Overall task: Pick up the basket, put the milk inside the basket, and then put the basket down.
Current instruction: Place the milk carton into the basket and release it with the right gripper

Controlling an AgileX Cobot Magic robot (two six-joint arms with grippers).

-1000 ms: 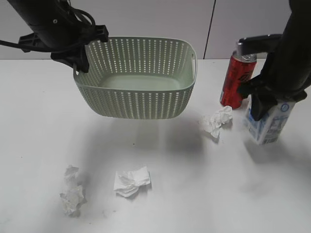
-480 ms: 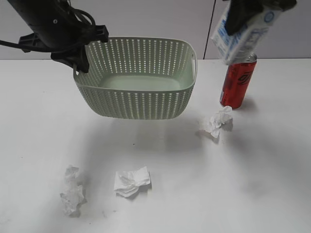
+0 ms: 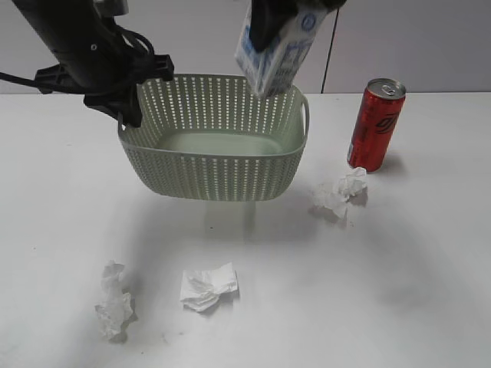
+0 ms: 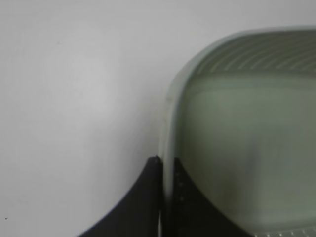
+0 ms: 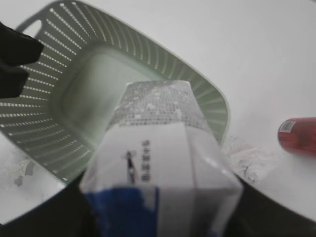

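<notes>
The pale sage-green basket hangs above the table, held at its left rim by my left gripper. In the left wrist view the two black fingers pinch the basket's rim. My right gripper is shut on the white and blue milk carton and holds it tilted in the air over the basket's back right part. In the right wrist view the milk carton fills the foreground, with the basket open below it.
A tall red can stands on the white table at the right. Crumpled tissues lie by the can, at the front middle and at the front left.
My right gripper lifted the milk carton off the table beside the can and carried it up and left, over the basket. The basket has sunk a little lower.
</notes>
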